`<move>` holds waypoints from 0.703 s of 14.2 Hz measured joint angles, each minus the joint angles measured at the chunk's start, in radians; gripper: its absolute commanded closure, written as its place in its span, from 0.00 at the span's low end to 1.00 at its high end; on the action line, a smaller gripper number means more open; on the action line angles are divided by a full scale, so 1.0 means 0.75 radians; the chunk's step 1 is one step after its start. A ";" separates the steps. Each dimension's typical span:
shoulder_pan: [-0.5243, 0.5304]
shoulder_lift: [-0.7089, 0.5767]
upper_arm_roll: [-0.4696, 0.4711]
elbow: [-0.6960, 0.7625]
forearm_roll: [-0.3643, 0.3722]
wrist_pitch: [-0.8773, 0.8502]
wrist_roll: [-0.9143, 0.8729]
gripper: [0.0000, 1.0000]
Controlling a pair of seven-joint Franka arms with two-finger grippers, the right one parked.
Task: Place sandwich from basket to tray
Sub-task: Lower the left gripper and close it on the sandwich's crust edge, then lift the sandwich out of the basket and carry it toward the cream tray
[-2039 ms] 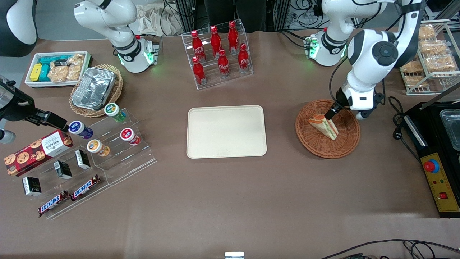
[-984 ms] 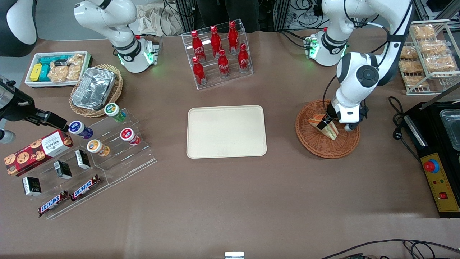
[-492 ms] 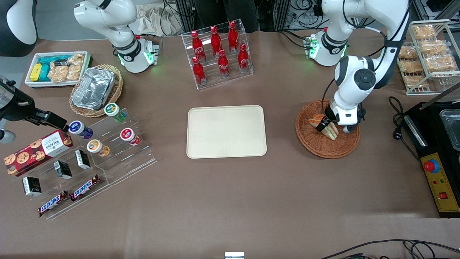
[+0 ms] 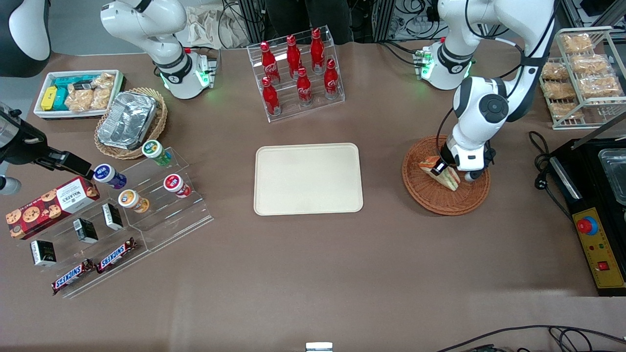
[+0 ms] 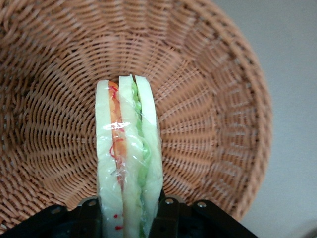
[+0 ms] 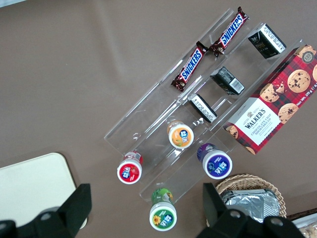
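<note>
1. The sandwich (image 4: 440, 171) stands on edge inside the round reddish-brown basket (image 4: 435, 198), which sits on the brown surface (image 4: 313, 264) toward the working arm's end.
2. The claw (image 4: 438, 168) is down in the basket, and its two dark fingers (image 5: 88, 218) sit one on each face of the sandwich, closed against the bread.
3. In the wrist view the sandwich (image 5: 130, 158) shows its cut edge: pale bread outside, orange-red and green filling between, all under clear wrap.
4. The woven floor of the basket (image 5: 208, 99) surrounds the sandwich on every side in that view; whether the sandwich touches the weave or hangs just above it cannot be told.
5. The cream tray (image 4: 308, 178) lies flat on the surface beside the basket, apart from it, toward the parked arm's end.
6. A clear rack of red bottles (image 4: 296, 73) stands farther from the front camera than the tray.
7. A clear stepped stand with small tubs (image 4: 161, 188) and snack bars (image 4: 95, 269) sits toward the parked arm's end.
8. A lighter basket holding a foil container (image 4: 128, 120) lies near that stand.
</note>
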 measured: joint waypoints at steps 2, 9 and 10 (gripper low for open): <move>-0.002 -0.069 0.000 0.039 0.001 -0.080 0.002 1.00; -0.046 -0.221 -0.006 0.532 0.005 -0.782 0.142 1.00; -0.050 -0.221 -0.009 0.581 0.005 -0.833 0.207 1.00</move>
